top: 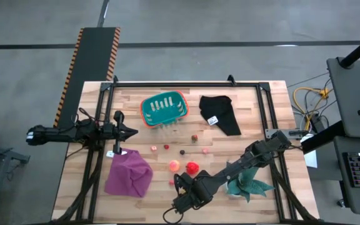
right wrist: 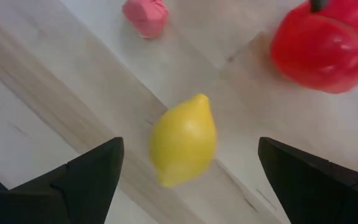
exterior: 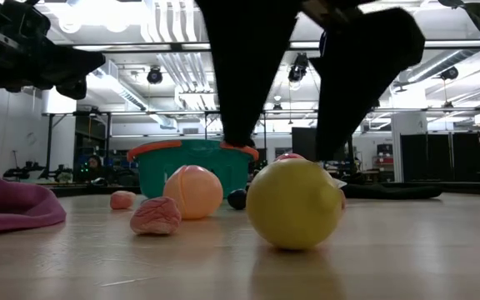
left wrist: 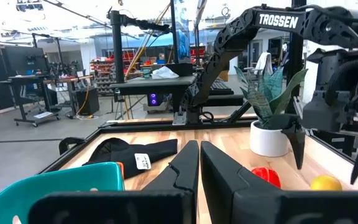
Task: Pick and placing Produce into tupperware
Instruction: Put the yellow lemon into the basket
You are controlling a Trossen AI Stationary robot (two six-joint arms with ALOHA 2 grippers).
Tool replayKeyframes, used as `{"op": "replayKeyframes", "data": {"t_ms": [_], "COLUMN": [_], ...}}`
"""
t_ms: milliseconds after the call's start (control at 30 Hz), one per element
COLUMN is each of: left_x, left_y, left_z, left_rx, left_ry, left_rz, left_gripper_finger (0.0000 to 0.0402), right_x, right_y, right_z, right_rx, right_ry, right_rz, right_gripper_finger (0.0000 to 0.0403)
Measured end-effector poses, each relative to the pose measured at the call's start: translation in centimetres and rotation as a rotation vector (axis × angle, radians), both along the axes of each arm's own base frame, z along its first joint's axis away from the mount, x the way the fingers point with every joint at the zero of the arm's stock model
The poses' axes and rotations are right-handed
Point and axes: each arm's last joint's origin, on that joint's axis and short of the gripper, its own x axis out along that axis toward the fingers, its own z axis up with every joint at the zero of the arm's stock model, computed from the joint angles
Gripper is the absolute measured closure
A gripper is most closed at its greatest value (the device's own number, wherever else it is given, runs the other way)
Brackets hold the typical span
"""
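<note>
**Yellow lemon bracketed, right hand poised over it**

Wood-plank table (top: pixel 136 206) first: it carries everything. On it, from big to small, I see the purple cloth (top: pixel 129 175) near the left arm, the black cloth (top: pixel 220 114) at the far side, the teal tupperware (top: pixel 164 108) beside that cloth, and the spiky teal plant (top: pixel 247 184) under the right arm.

Tupperware holds no produce that I can see; only its pale ribs show. Produce lies scattered across the middle of the table: a red piece (right wrist: pixel 325 46), an orange-pink piece (exterior: pixel 193 192), a pink piece (right wrist: pixel 145 16), a few small dark and red bits farther toward the tupperware.

Right hand (right wrist: pixel 188 180) is over the near-centre of the table, spread wide, one finger on each side of the yellow lemon (right wrist: pixel 183 140), not touching it as far as I can judge.

Left hand (left wrist: pixel 199 168) waits at the left edge of the table, fingers narrow, almost together, holding nothing.

Step, as I read it: the pick of the lemon, first item. Next I would need to lower until the fingers flank its belly, close, lift, then carry it across to the tupperware.

Writing: "TROSSEN" in white on the right arm, seen from the left wrist. The black cloth carries a white tag; its print is unreadable.
</note>
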Motion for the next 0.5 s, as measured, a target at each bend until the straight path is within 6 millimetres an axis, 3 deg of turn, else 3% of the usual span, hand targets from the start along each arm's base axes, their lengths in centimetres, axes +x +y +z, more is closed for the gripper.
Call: {"op": "replayKeyframes", "data": {"t_ms": [500], "left_x": [0.0], "left_y": [0.0], "left_z": [0.0], "left_rx": [0.0], "left_ry": [0.0], "left_rz": [0.0], "left_gripper_finger": [0.04], "right_x": [0.0], "right_y": [0.1], "right_z": [-2.8], "right_rx": [0.031], "right_ry": [-0.005], "right_rz": [-0.004], "right_gripper_finger": [0.0039]}}
